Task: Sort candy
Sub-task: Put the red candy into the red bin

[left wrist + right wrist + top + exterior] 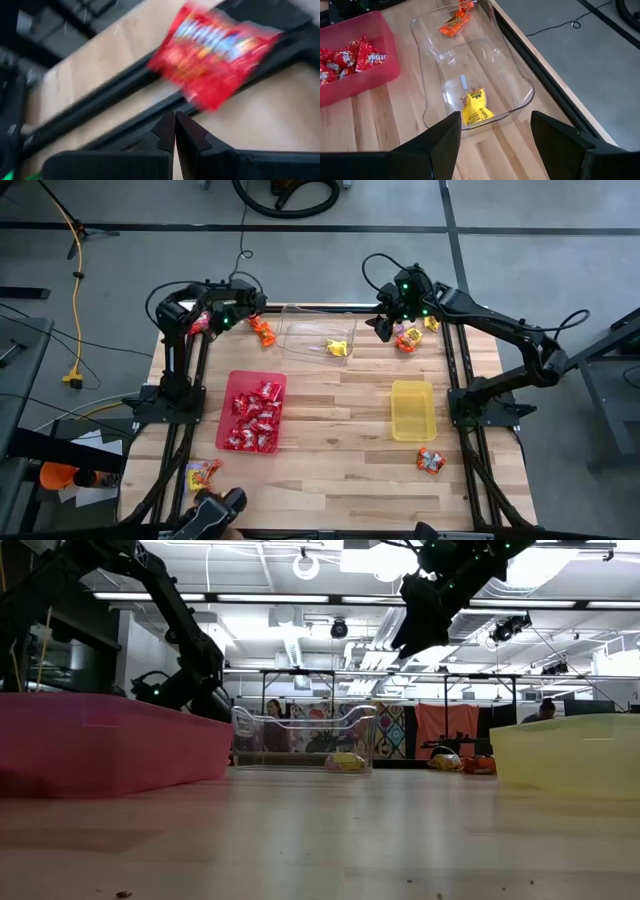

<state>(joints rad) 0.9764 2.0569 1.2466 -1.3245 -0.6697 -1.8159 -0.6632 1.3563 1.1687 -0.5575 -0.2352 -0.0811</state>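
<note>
Red plastic tray point(238, 385) nearest, heaped with shiny red candy packets point(253, 418). Yellow plastic tray point(412, 410) bare. Clear plastic tray point(300, 335): one yellow packet point(476, 106). Loose packets dot table edges. Left gripper point(175, 131) clenched beside red packet point(212, 55); right gripper point(495, 134) part open above table, just right of clear tray.

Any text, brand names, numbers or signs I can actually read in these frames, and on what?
No text can be read with certainty.
Red packet in the left wrist view: light lettering, motion-blurred, unreadable.
Yellow packet in the clear tray: dark print, too small to read.
Orange packet: print too small.
Red packets in the red tray: lettering too small.
</note>
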